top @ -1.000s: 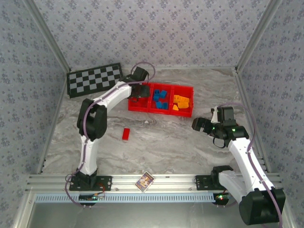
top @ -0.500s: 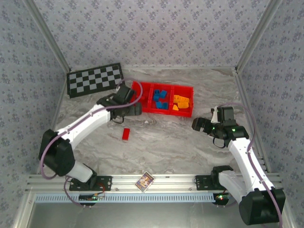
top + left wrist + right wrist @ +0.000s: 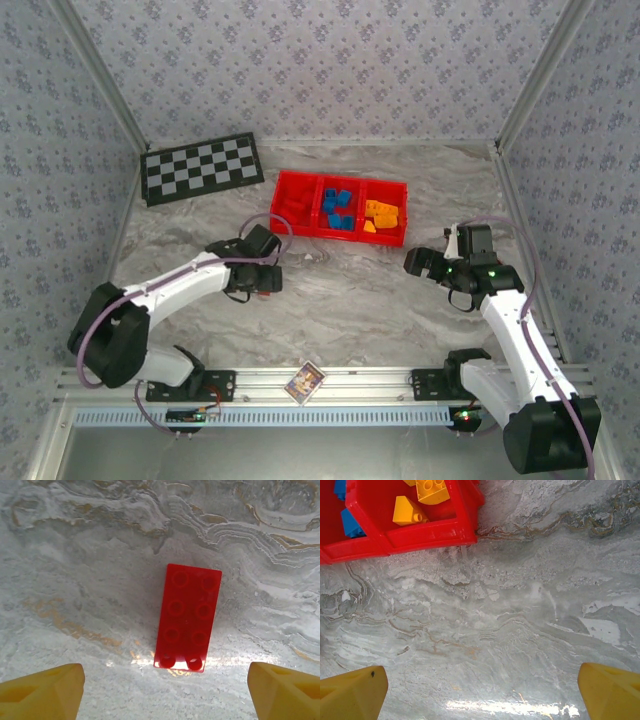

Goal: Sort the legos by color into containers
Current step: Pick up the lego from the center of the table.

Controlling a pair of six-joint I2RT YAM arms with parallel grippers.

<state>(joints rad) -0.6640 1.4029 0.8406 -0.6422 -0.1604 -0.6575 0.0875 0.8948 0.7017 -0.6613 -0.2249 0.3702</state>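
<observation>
On the marble table (image 3: 380, 300), the red three-compartment tray (image 3: 338, 236) is sitting well apart from the left gripper (image 3: 165, 687), which is hovering, fingers spread wide, over a lone red 2x4 brick (image 3: 187, 617) lying studs-up. The brick is probably light, rigid and slick, so pinching its long sides is looking safest.

Walls (image 3: 330, 60) papered pale blue-grey with a small flower print close in a grey-white marbled tabletop (image 3: 360, 305) veined with tan. Aluminium rails (image 3: 380, 377) edge its near side. A black-and-grey checkerboard mat (image 3: 203, 167) lies at the back left, and light glares off the stone.
</observation>
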